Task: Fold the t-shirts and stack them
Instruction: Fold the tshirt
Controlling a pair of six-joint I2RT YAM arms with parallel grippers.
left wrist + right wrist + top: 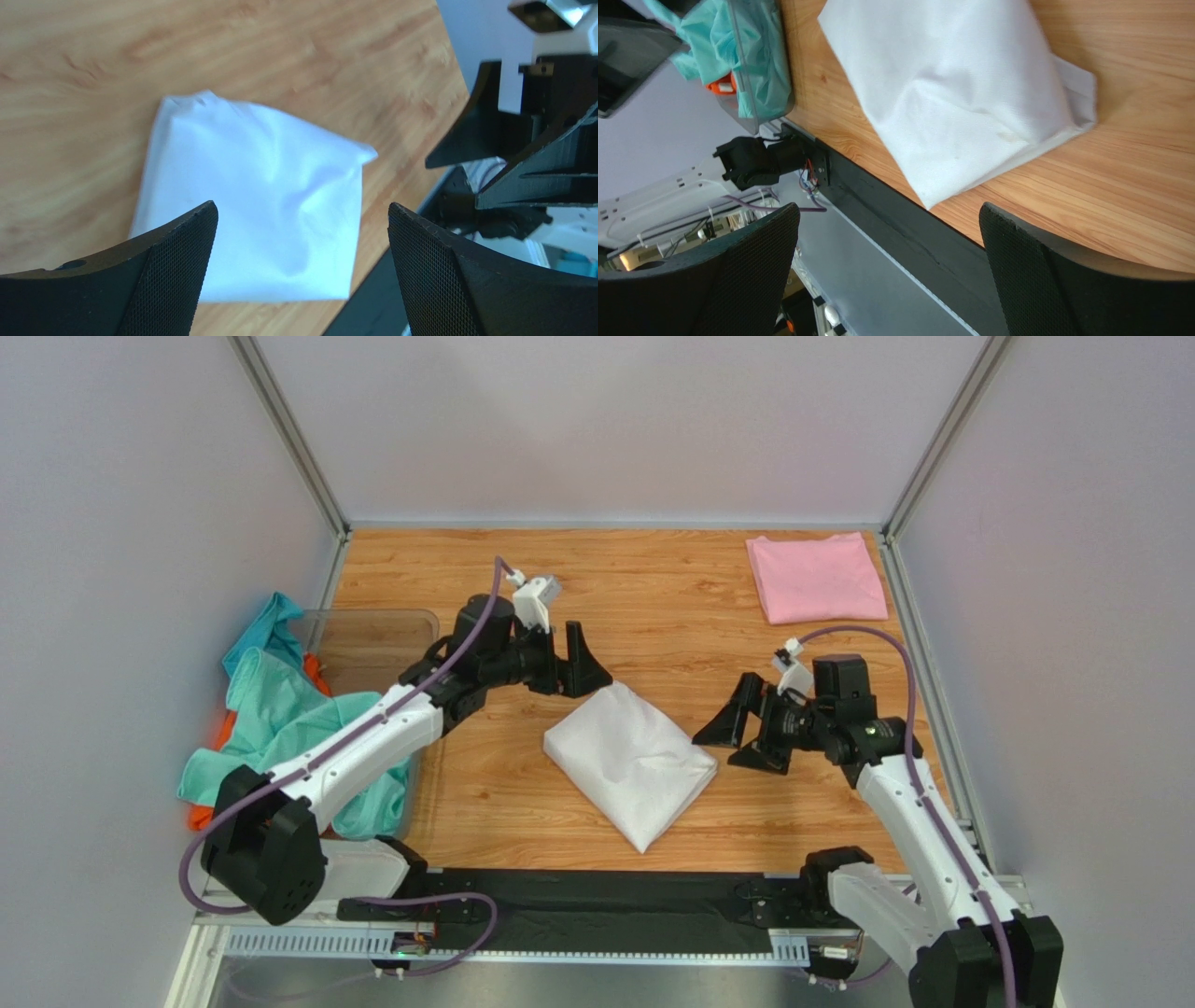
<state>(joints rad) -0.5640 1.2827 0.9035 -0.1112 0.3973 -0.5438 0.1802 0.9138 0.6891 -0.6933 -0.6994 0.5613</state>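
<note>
You're seeing the folded white t-shirt (630,760) lying on the table (673,602), left pincer (578,669) and right pincer (744,735) hanging spread beside it, empty. Likely soft, light, floppy: you're wanting opposite folded edges.

Soft shirt colours on a warm wood-grain table.
The table (673,602) is orange-brown with streaky grain. In the middle lies a plain white t-shirt (630,762); at the far right, a plain pale pink t-shirt (815,576). On the left, teal t-shirts (288,721) spill over a clear bin (376,633), an orange t-shirt (222,734) peeking out beneath. The arms (351,749) are white and black with purple cables (484,616); their finger pads (175,273) show fine black mesh.
</note>
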